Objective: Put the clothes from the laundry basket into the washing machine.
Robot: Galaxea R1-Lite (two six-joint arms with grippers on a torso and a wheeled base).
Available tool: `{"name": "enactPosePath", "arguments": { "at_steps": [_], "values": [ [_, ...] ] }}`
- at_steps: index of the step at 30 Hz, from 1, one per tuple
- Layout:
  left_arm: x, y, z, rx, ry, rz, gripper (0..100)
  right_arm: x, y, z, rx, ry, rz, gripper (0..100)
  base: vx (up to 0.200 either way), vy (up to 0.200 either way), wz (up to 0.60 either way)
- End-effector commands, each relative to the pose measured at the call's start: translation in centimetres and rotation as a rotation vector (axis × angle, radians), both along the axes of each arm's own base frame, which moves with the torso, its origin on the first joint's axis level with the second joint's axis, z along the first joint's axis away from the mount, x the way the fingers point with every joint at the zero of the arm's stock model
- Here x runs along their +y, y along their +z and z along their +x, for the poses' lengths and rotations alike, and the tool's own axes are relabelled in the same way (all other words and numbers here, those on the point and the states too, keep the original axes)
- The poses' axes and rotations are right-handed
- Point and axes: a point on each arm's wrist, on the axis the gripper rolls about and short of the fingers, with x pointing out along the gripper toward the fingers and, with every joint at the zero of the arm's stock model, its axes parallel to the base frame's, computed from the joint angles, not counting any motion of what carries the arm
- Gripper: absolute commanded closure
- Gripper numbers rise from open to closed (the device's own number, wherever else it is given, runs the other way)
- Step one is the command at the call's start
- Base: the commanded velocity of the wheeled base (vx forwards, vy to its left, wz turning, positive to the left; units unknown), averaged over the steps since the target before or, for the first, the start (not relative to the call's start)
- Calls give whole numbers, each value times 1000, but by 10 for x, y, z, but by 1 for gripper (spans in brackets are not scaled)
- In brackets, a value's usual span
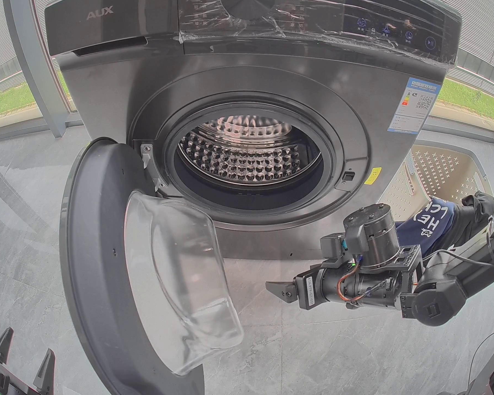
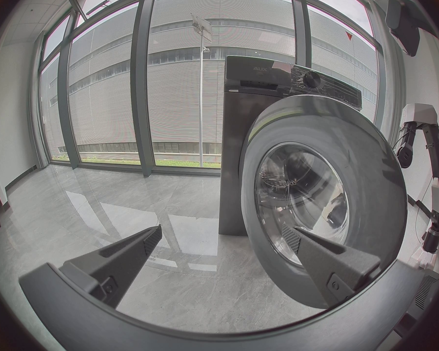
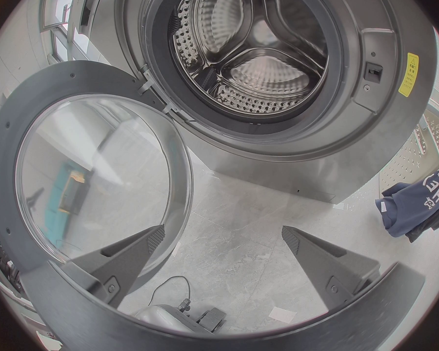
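Note:
The dark grey washing machine (image 1: 291,89) stands with its round door (image 1: 101,270) swung wide to the left. Its steel drum (image 1: 247,149) holds no clothes. A beige perforated laundry basket (image 1: 450,171) sits by the machine's right side, with a navy printed garment (image 1: 431,223) and a black one (image 1: 475,209) draped over its rim. My right gripper (image 1: 280,291) hangs open and empty low before the machine, left of the basket, pointing left. In the right wrist view the right gripper (image 3: 222,235) faces the drum (image 3: 258,49), the navy garment (image 3: 414,205) off to one side. My left gripper (image 1: 22,353) is open, low at the near left.
The door's bulging glass bowl (image 1: 186,281) juts toward me between the two arms. Grey tiled floor (image 1: 324,352) lies bare in front of the machine. In the left wrist view the left gripper (image 2: 222,232) faces the door's outer side (image 2: 370,181), with windows behind.

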Motion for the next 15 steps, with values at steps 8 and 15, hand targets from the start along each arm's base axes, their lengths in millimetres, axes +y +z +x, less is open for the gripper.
{"name": "enactPosePath", "arguments": {
  "at_steps": [8,15],
  "values": [
    [0,-5,0,1,0,0,0,14,-8,13,-33,6,24,0,-200,0,0],
    [0,-5,0,1,0,0,0,39,-18,14,-33,51,30,0,-57,0,0]
  ]
}}
